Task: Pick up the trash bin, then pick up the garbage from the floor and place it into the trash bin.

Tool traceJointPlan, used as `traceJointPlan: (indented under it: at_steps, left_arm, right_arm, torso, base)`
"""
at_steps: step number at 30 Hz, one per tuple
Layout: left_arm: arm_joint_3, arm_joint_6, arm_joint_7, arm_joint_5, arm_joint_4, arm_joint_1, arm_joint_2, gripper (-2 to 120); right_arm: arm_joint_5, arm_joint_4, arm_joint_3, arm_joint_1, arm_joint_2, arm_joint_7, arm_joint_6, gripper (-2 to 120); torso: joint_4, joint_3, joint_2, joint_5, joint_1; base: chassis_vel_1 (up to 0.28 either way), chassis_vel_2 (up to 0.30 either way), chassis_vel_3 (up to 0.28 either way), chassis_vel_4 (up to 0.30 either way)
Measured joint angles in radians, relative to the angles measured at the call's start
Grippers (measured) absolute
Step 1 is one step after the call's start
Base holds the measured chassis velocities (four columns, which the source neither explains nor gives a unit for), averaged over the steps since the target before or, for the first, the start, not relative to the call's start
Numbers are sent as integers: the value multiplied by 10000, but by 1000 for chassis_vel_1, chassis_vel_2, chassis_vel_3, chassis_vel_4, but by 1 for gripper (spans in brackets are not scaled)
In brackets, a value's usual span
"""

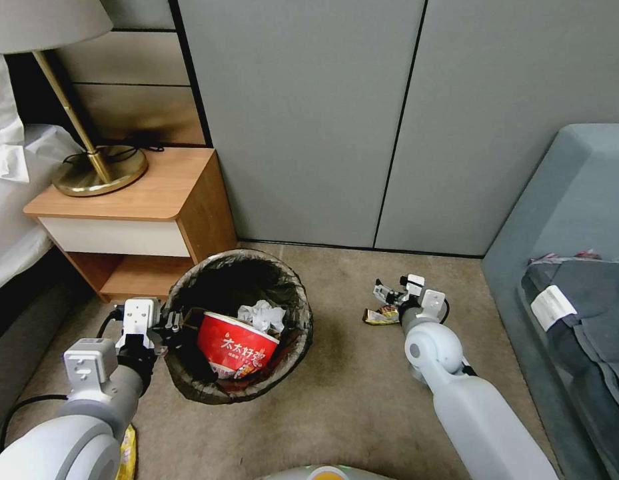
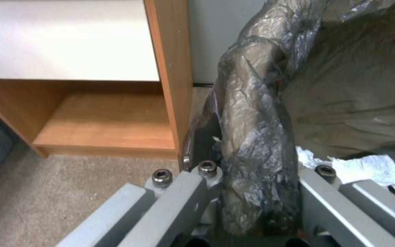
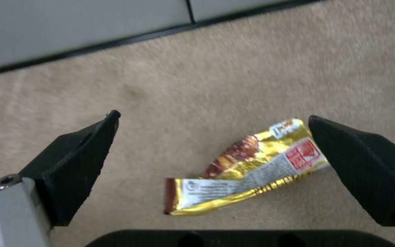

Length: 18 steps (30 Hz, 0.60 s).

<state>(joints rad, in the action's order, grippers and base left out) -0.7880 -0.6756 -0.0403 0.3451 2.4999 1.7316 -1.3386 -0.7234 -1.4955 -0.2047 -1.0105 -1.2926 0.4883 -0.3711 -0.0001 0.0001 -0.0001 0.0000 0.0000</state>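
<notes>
The trash bin [image 1: 189, 387], round with a dark liner over its rim, stands tilted on the carpet beside the nightstand. Inside lie a red noodle bowl [image 1: 234, 347] and a crumpled white tissue [image 1: 261, 313]. My left gripper [image 1: 170, 328] is shut on the bin's near-left rim; the left wrist view shows the liner-covered rim [image 2: 252, 113] clamped by my left gripper [image 2: 257, 175], with the tissue [image 2: 367, 168] behind. A gold and red snack wrapper [image 1: 380, 315] lies on the floor. My right gripper [image 1: 389, 295] hovers over it, open. In the right wrist view the wrapper [image 3: 248, 175] lies within my right gripper [image 3: 213, 117].
A wooden nightstand [image 1: 142, 200] with a brass lamp [image 1: 99, 170] stands behind the bin, and a bed [image 1: 9, 220] lies to its left. Grey wall panels [image 1: 389, 120] close the back. A grey sofa [image 1: 569, 213] fills the right. A yellow wrapper [image 1: 128, 457] lies by my left arm.
</notes>
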Motion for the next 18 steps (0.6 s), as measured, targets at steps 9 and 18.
traceJointPlan:
  at_steps: [9,18]
  left_arm:
    - [35,86,0,-24,0,-8,-18,1]
    - [63,112,1,-173,0,-14,-30,1]
  right_arm:
    - [-134,1303,-28,436,-233,-47,129,100]
    - [149,2901,0,1099,-519,-702,418,100]
  torso:
    - [0,-1,0,1,-1]
    - [0,-1,0,0,-1]
  base:
    - [0,0,0,0]
    - [0,0,0,0]
